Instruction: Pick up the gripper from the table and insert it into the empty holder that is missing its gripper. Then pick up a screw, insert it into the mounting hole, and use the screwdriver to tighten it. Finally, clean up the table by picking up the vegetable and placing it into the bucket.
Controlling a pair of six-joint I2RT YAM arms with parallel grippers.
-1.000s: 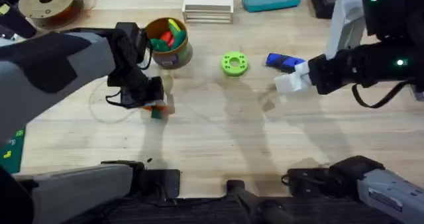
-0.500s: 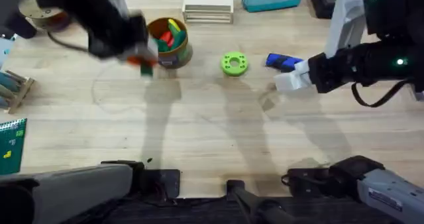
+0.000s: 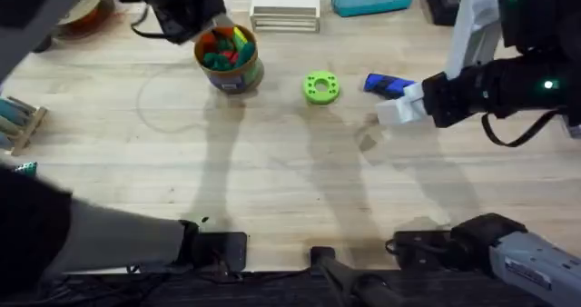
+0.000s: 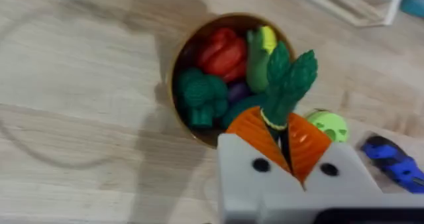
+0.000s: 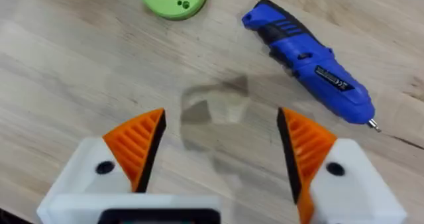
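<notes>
Landmark: bucket [image 3: 229,60], yellow-tan, at the far left-centre of the table [image 3: 272,180].

Well left of the bucket: a wooden rack [image 3: 16,123] at the table edge; a filament spool [image 3: 77,12] at the far left corner. Just right of it at the far edge: a small pale wooden crate [image 3: 285,7]. Inside the bucket: heaped red, yellow and green toy vegetables [image 4: 222,71].

Left gripper [image 4: 289,151]: directly above the bucket's near rim, orange pads pinched tight on the vegetable [image 4: 286,85], dark green and knobbly, its tip standing up past the fingers over the bucket mouth. One second ago this gripper was low on the table in front of the bucket; half a second ago it was at the bucket's left side; now the arm is raised, large and dark over it.

Right of the bucket: green ring with holes [image 3: 320,87]; further right, the screwdriver [image 5: 308,58], blue, lying flat, bit pointing away from the ring.

Right gripper [image 5: 222,151]: jaws spread wide, nothing between them, hovering over bare wood just beside the screwdriver. Unchanged across all three overhead frames.
</notes>
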